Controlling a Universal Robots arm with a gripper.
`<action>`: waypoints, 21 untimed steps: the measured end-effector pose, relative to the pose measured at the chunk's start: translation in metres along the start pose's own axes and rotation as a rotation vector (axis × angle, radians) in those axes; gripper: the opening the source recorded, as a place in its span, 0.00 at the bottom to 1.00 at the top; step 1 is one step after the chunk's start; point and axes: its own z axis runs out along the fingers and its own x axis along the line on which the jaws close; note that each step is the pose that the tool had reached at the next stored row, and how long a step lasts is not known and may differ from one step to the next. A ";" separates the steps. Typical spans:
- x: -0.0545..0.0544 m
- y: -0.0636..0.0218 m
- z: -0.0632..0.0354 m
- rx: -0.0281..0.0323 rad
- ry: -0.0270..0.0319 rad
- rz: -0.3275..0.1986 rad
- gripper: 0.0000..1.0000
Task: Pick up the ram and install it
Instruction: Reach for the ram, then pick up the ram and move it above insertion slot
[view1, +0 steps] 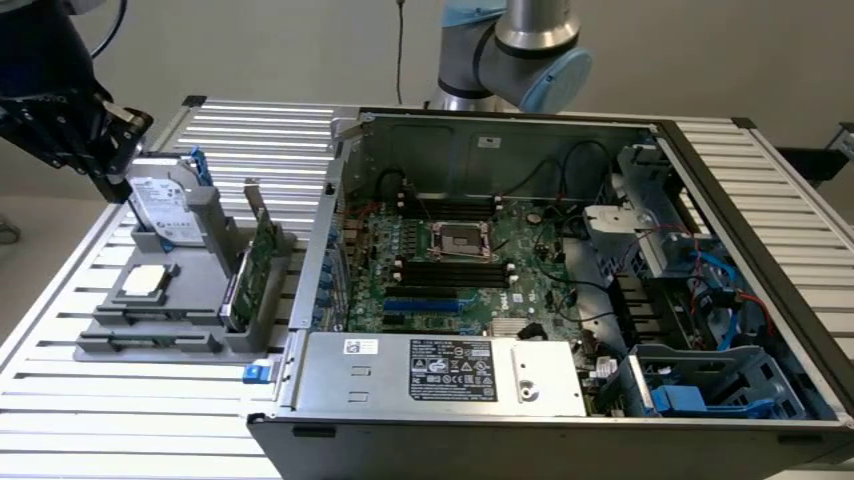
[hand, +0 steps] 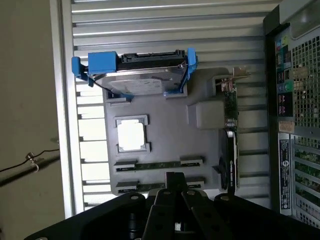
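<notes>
In the wrist view, the end effector hangs closed and empty over the near edge of the grey holder. The ram stands on edge in a slot there. If the fingers came down shut, they would probably strike the thin board instead of straddling it. The second slot lies just beside it, so a sloppy grasp could catch both. I count one hard drive, one processor, one expansion card and two stick slots. One stick is certain; the other slot is partly hidden. In the exterior view, the end effector sits above the holder on the worktop, apart from the one open computer case. Cables crowd its one motherboard, so a tilted stick could snag or jam.
</notes>
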 end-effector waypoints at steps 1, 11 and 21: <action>0.002 -0.0027 0.0005 0.0000 0.0002 0.000 0.11; 0.008 -0.0126 0.0016 -0.0023 0.0007 0.000 0.11; 0.009 -0.0127 0.0021 -0.0040 0.0007 0.000 0.11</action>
